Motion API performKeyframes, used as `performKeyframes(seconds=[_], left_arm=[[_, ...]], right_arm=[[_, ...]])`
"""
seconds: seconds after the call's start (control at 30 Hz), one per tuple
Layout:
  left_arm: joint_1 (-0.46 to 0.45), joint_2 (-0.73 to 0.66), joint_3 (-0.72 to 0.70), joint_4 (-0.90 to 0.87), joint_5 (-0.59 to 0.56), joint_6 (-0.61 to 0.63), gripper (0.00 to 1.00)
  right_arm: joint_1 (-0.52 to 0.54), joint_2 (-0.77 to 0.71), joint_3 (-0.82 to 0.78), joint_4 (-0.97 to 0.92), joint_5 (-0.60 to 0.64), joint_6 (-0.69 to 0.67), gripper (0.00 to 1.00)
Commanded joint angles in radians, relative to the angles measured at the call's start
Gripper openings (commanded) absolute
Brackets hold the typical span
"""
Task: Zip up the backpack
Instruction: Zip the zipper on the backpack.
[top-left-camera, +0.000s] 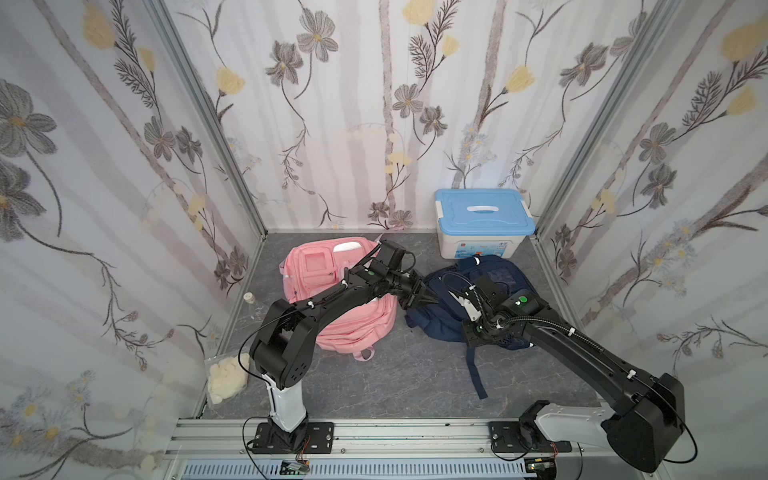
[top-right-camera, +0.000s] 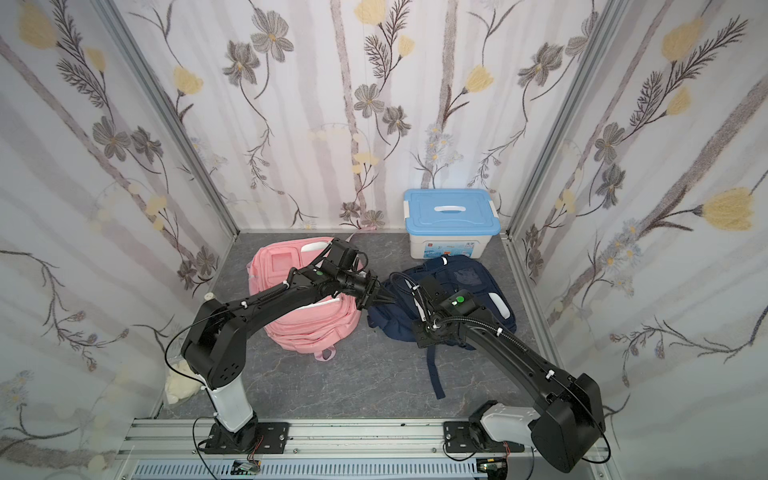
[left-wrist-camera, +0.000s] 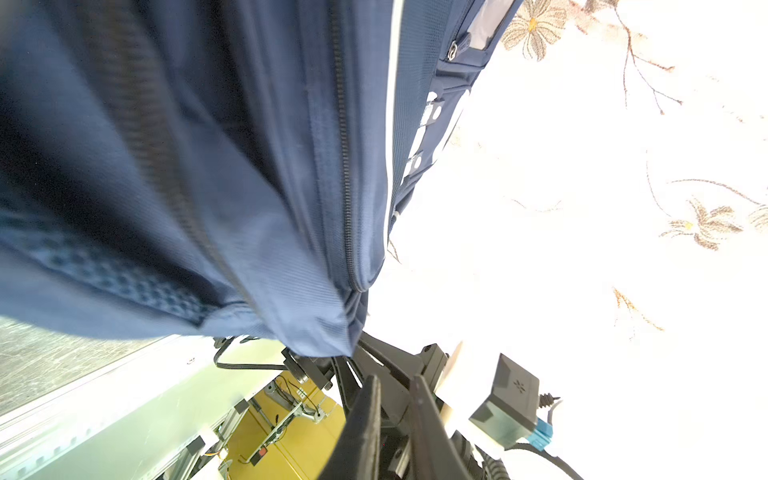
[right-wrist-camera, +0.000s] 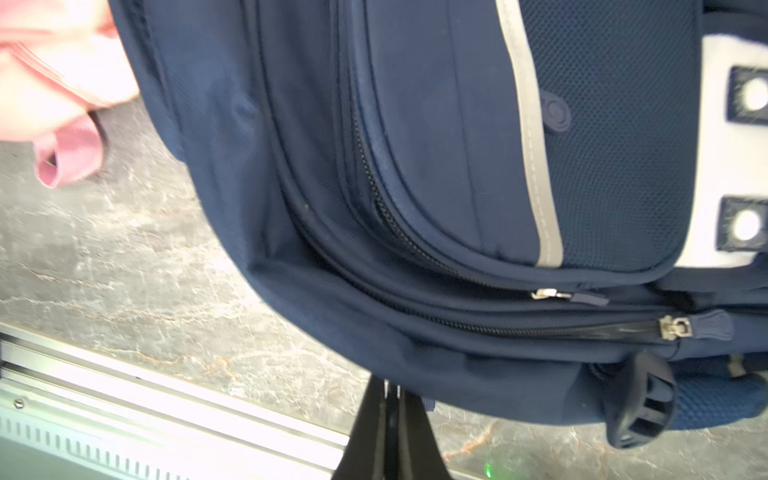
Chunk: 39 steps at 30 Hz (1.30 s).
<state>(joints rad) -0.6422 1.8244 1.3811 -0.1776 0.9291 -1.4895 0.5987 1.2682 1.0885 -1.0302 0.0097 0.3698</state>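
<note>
The navy backpack (top-left-camera: 500, 274) (top-right-camera: 467, 272) lies at the right of the grey floor, between both arms. My left gripper (top-left-camera: 428, 297) (top-right-camera: 384, 296) is at its left edge. In the left wrist view the gripper (left-wrist-camera: 395, 380) has its jaws a little apart with nothing between them. A puckered fabric corner (left-wrist-camera: 332, 332) hangs just beyond the tips. My right gripper (right-wrist-camera: 390, 386) is shut, tips against the bag's lower edge. Whether it pinches fabric is unclear. A metal zipper slider (right-wrist-camera: 675, 328) with a navy pull sits on the main zipper. A smaller slider (right-wrist-camera: 548, 294) sits above it.
A pink backpack (top-left-camera: 332, 270) lies just left of the navy one, under my left arm. A blue-lidded box (top-left-camera: 484, 216) stands at the back wall. A bag of white pieces (top-left-camera: 226, 376) and a small bottle (top-left-camera: 249, 301) lie by the left wall. A navy strap (top-left-camera: 476, 374) trails forward.
</note>
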Motion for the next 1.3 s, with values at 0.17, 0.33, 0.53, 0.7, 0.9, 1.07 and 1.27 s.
performKeyframes(seconds=[0.17, 0.33, 0.53, 0.7, 0.9, 1.07, 1.27], left_arm=[[0.03, -0.019, 0.011, -0.019, 0.004, 0.031, 0.08], [-0.027, -0.013, -0.04, 0.004, 0.018, 0.01, 0.3], [-0.07, -0.071, -0.152, 0.002, 0.004, -0.003, 0.39], [-0.07, -0.075, -0.182, 0.026, -0.033, -0.011, 0.44], [-0.077, -0.015, -0.089, 0.02, -0.042, 0.02, 0.51], [-0.065, -0.015, -0.059, -0.035, -0.082, 0.088, 0.57], [-0.06, 0.025, -0.041, -0.083, -0.106, 0.131, 0.59]], right_arm=[[-0.046, -0.01, -0.019, -0.024, 0.02, -0.015, 0.0], [-0.045, 0.051, 0.076, -0.024, 0.007, -0.026, 0.0], [-0.047, 0.128, 0.168, -0.025, 0.003, -0.055, 0.0], [-0.047, 0.12, 0.157, -0.024, -0.021, -0.051, 0.0], [-0.045, 0.095, 0.152, -0.024, -0.026, -0.037, 0.0], [-0.046, 0.098, 0.156, -0.025, -0.035, -0.037, 0.0], [-0.046, 0.096, 0.173, -0.024, -0.053, -0.036, 0.0]])
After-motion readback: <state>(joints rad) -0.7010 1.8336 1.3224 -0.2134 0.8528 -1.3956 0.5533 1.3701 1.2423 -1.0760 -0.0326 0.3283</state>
